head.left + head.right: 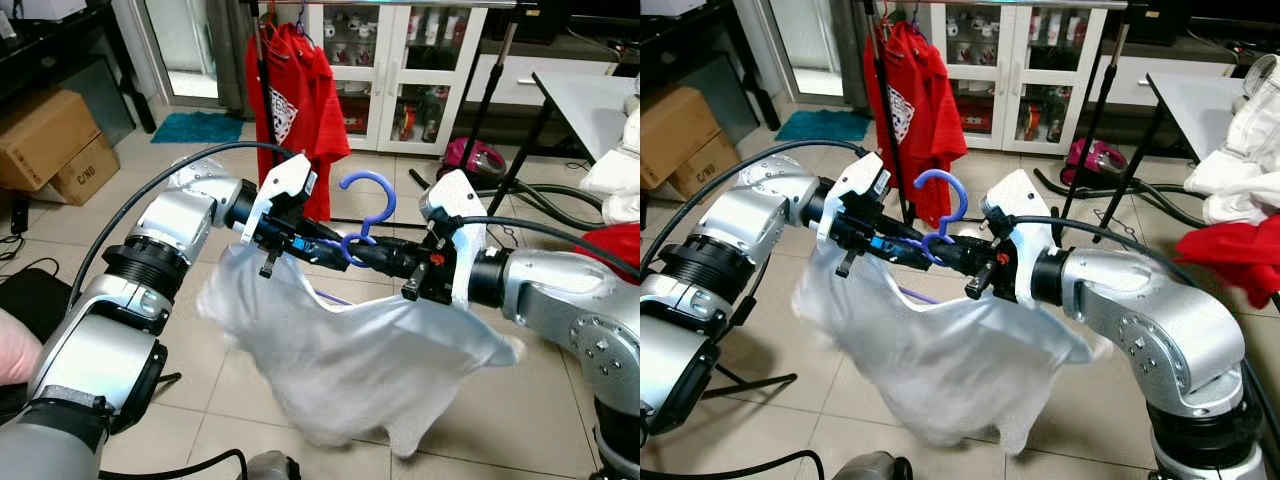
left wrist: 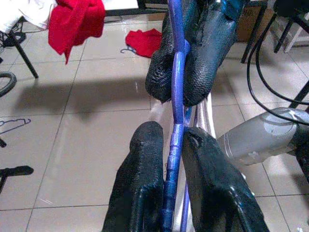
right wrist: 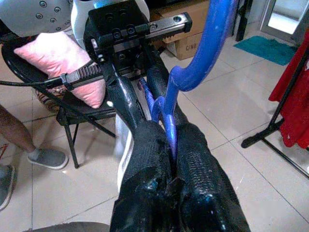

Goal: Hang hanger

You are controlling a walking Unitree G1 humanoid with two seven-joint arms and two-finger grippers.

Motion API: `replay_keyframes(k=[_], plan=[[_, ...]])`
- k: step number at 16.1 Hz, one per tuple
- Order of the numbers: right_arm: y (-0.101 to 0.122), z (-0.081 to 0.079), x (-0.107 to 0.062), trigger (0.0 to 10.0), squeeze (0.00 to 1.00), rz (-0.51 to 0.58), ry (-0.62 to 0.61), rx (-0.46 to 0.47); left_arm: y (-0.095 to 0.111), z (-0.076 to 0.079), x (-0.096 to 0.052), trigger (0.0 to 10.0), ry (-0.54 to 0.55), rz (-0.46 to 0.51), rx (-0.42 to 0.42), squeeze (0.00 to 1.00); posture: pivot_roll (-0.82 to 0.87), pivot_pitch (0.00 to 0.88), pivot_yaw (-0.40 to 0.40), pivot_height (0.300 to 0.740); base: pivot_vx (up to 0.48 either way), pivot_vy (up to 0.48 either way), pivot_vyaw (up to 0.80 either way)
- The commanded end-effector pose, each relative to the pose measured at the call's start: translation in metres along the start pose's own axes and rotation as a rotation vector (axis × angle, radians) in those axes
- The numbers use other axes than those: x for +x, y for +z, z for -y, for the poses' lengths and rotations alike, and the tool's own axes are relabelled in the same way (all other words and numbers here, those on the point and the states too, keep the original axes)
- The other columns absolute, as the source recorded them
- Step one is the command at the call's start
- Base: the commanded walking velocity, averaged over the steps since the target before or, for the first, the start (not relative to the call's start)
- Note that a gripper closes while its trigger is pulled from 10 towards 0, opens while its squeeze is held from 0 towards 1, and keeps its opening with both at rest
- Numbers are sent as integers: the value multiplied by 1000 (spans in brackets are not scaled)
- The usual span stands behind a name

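Observation:
A blue plastic hanger [image 1: 368, 203] with a white translucent garment [image 1: 340, 360] draped on it hangs between my two arms at chest height, its hook pointing up. My left gripper [image 1: 318, 244] is shut on the hanger's bar from the left. From the right, my right gripper [image 1: 378, 256] is shut on it just below the hook. In the left wrist view the left gripper [image 2: 171, 133] clamps the blue bar [image 2: 175, 159]. In the right wrist view the right gripper [image 3: 171, 135] pinches the hook's stem [image 3: 212, 43]. Behind stands a black clothes rack [image 1: 262, 90] holding a red shirt [image 1: 295, 100].
Cardboard boxes [image 1: 50, 140] sit at the left and a glass-door cabinet [image 1: 400, 60] at the back. A pink vacuum [image 1: 470, 155] lies by the rack's leg, and a white table [image 1: 590, 100] with clothes stands at the right. A person's foot [image 3: 43, 157] and a cushioned chair [image 3: 63, 58] are to my left.

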State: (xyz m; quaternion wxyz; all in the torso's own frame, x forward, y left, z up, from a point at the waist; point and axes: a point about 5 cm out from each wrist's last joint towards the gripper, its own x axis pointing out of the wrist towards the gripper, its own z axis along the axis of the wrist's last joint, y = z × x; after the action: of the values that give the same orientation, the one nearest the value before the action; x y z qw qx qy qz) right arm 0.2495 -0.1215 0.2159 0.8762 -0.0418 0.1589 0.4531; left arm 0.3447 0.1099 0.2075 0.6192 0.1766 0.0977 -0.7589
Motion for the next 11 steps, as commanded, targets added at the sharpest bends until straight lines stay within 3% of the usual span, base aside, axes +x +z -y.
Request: replay_keyframes(k=[1, 2, 3, 5, 8, 9, 10, 11], plan=[[-20, 8, 1, 0, 0, -83, -60, 65, 23, -4, -17, 10000, 45, 99, 78, 0, -39, 0, 102, 740, 0, 0, 0], [-19, 7, 1, 0, 0, -82, -53, 50, 22, -3, -17, 10000, 40, 77, 72, 0, -47, 0, 114, 740, 0, 0, 0], [-18, 7, 1, 0, 0, -82, -48, 38, 21, -3, -16, 10000, 33, 56, 70, 1000, -50, 0, 122, 740, 0, 0, 0], [-16, 6, 0, 0, 0, -80, -42, 20, 20, -3, -13, 10000, 14, 27, 59, 1000, -55, 0, 135, 740, 0, 0, 0], [-15, -7, 1, 0, 0, -56, 27, -2, 21, -4, -7, 10000, -10, 95, -10, 1000, -38, 0, 115, 740, 0, 0, 0], [-17, -9, 1, 0, 0, -57, 37, -1, 20, -3, -7, 10000, -13, 103, -26, 357, -38, 0, 113, 740, 0, 0, 0], [-17, -9, 1, 0, 0, -57, 37, -1, 20, -3, -7, 10000, -13, 103, -26, 357, -38, 0, 113, 740, 0, 0, 0], [-35, -5, -2, 0, 0, -127, -36, 14, 2, 8, -21, 10000, 14, 65, -63, 0, -30, 0, 101, 740, 0, 0, 0]])
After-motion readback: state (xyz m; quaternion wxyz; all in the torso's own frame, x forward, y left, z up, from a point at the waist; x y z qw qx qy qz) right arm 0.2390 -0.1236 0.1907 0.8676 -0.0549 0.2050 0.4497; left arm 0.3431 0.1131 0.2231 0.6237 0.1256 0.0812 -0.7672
